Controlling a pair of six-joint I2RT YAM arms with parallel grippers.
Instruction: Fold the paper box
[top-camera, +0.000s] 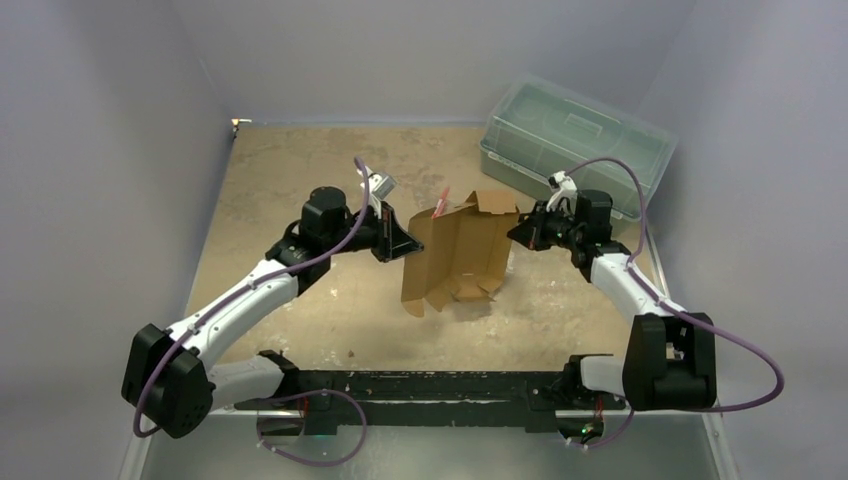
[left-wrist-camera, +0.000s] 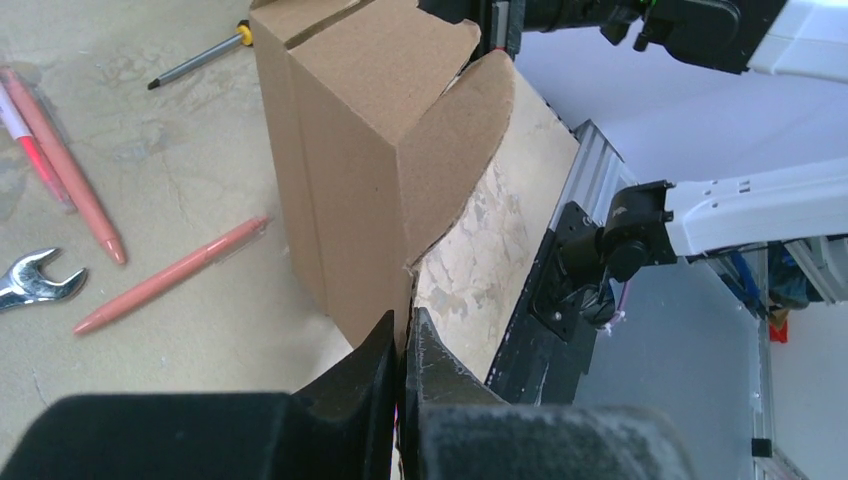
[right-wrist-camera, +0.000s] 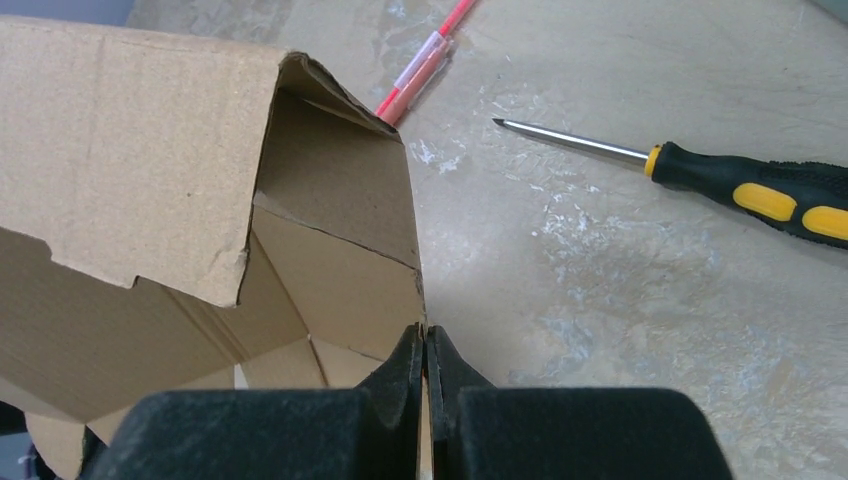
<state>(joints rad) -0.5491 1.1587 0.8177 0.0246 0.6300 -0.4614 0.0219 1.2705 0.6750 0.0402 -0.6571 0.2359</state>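
Observation:
The paper box (top-camera: 458, 255) is a brown cardboard die-cut sheet, partly folded and held up above the table between both arms. My left gripper (top-camera: 404, 243) is shut on its left edge. In the left wrist view the black fingers (left-wrist-camera: 375, 350) pinch a thin cardboard wall (left-wrist-camera: 350, 190) at the left gripper (left-wrist-camera: 405, 325). My right gripper (top-camera: 518, 232) is shut on the box's right edge. The right wrist view has the right gripper (right-wrist-camera: 425, 335) clamping a panel edge of the paper box (right-wrist-camera: 130, 170), whose open inside faces that camera.
A translucent green-tinted lidded bin (top-camera: 575, 140) stands at the back right. On the table lie a yellow-handled screwdriver (right-wrist-camera: 740, 185), pink pens (left-wrist-camera: 165, 275) and a wrench (left-wrist-camera: 35, 280). A black rail (top-camera: 420, 390) runs along the near edge.

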